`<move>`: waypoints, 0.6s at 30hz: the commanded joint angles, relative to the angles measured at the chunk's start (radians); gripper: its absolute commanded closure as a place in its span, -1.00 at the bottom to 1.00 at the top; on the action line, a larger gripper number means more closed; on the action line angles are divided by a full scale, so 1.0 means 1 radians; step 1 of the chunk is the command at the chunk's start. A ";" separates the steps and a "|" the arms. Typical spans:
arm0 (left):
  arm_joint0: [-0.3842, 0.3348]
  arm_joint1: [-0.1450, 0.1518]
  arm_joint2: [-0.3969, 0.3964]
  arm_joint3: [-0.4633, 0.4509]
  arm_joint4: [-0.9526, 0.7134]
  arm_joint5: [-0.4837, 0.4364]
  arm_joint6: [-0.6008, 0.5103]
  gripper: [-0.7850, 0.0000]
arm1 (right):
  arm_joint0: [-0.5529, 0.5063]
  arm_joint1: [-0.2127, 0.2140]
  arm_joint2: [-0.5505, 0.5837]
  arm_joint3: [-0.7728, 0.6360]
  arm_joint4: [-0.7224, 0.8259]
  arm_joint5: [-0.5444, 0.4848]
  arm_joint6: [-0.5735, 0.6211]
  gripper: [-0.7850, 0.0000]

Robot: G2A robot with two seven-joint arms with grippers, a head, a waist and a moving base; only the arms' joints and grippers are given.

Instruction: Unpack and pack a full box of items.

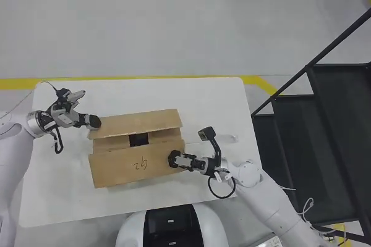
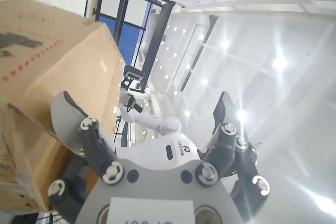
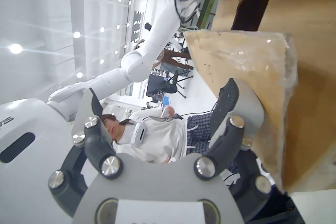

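The cardboard box (image 1: 136, 148) sits in the middle of a white table (image 1: 222, 99), its top flaps folded nearly shut with a dark gap between them. Around the table are a grey floor (image 1: 173, 37) with a yellow line (image 1: 12, 83) and a black metal staircase (image 1: 321, 123).

The left gripper (image 2: 144, 114) is at the box's far left corner. Its fingers are spread wide with nothing between them, and one finger rests against the cardboard. The right gripper (image 3: 160, 101) is at the near right corner, equally wide, with one pad on the box.

The left wrist view shows a red dotted line on a box wall, and the right wrist view shows clear tape on a corner.

The box's long axis runs across the table from left to right, slightly skewed.
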 commanded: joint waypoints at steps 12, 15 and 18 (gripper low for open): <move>0.133 0.169 0.092 -0.297 -0.031 -0.020 0.000 -1.00 | -0.026 0.001 0.011 -0.046 -0.266 0.092 -0.192 -1.00; 0.141 0.198 0.116 -0.325 -0.051 -0.025 0.000 -1.00 | -0.029 0.001 0.010 -0.052 -0.284 0.101 -0.210 -1.00; 0.141 0.226 0.142 -0.341 -0.037 -0.038 0.000 -1.00 | -0.031 0.001 0.010 -0.059 -0.295 0.104 -0.225 -1.00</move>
